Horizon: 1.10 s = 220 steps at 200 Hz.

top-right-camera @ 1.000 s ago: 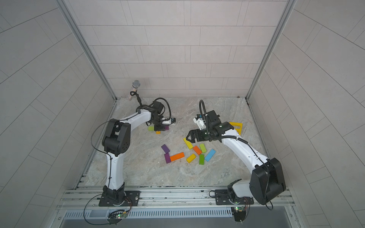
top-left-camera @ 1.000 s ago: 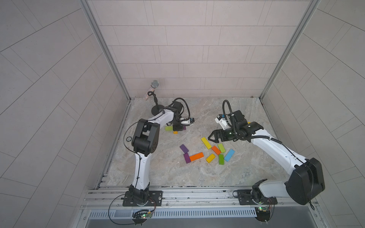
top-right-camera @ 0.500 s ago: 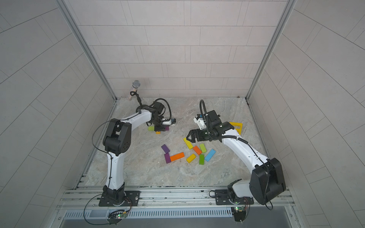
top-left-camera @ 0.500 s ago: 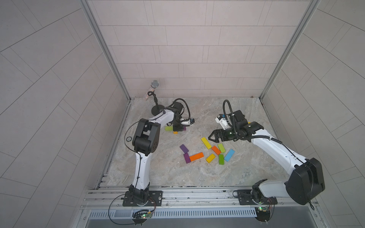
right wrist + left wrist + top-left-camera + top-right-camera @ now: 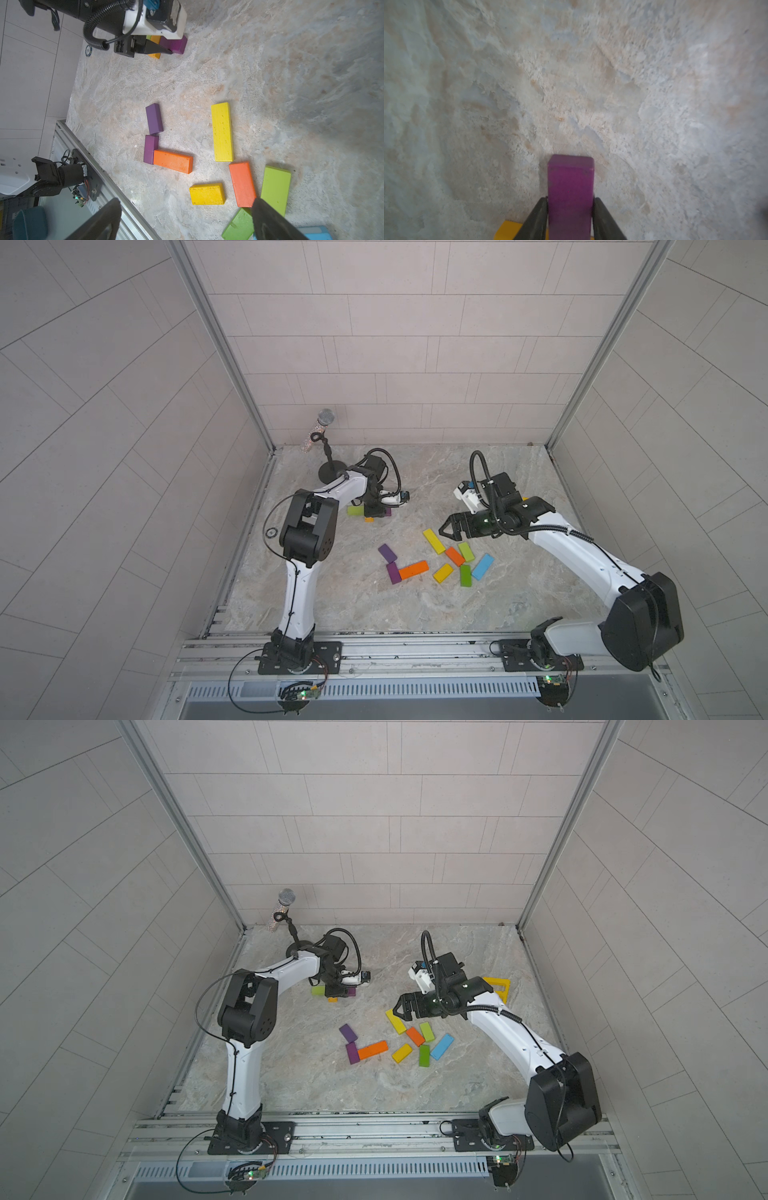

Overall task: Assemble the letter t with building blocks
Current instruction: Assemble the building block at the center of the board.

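Bulk of the purple block (image 5: 388, 512) hid beneath your left gripper (image 5: 377, 513) in both top views; nothing had visibly shifted from a second before. Left wrist view: fingers (image 5: 536, 218) flanked that block on the marbled tabletop (image 5: 612, 83), clamped or slack I couldn't tell. Right wrist view: your right gripper (image 5: 186, 200) gaped wide, empty, above loose blocks (image 5: 222, 133).

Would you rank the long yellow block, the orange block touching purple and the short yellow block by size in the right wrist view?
1. long yellow block
2. orange block touching purple and short yellow block: alike, nearness unsure
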Available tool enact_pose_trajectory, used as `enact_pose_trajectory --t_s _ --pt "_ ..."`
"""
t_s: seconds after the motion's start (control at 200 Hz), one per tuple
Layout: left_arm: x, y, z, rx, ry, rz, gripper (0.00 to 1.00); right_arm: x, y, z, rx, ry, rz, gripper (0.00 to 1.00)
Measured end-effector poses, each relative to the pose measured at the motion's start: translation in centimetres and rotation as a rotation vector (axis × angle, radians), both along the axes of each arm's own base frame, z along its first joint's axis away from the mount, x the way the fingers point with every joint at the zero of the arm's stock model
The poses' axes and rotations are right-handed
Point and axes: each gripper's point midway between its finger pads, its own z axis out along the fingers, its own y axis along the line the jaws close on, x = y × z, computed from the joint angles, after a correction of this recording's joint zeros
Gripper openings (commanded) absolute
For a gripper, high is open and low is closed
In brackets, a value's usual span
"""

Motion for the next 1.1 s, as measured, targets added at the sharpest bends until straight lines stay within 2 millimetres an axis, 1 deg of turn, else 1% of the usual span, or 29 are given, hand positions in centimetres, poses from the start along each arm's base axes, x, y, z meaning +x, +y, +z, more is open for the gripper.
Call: enact_pose_trajectory --t_s 0.35,0.791,1.101 --pt "0.39 0.06 0.06 0.007 -0.019 -0.003 0.42 0.04 -0.11 -0.03 0.002 0.002 -0.003 1.0" --pt "0.38 0.11 0.01 0.008 -0.019 -0.002 0.41 0.02 -0.11 0.03 0.01 0.006 -0.002 1.0" --pt "0.29 0.14 -0.27 0.007 -0.018 0.0 0.43 0.0 -0.07 0.05 0.012 0.006 0.0 1.0"
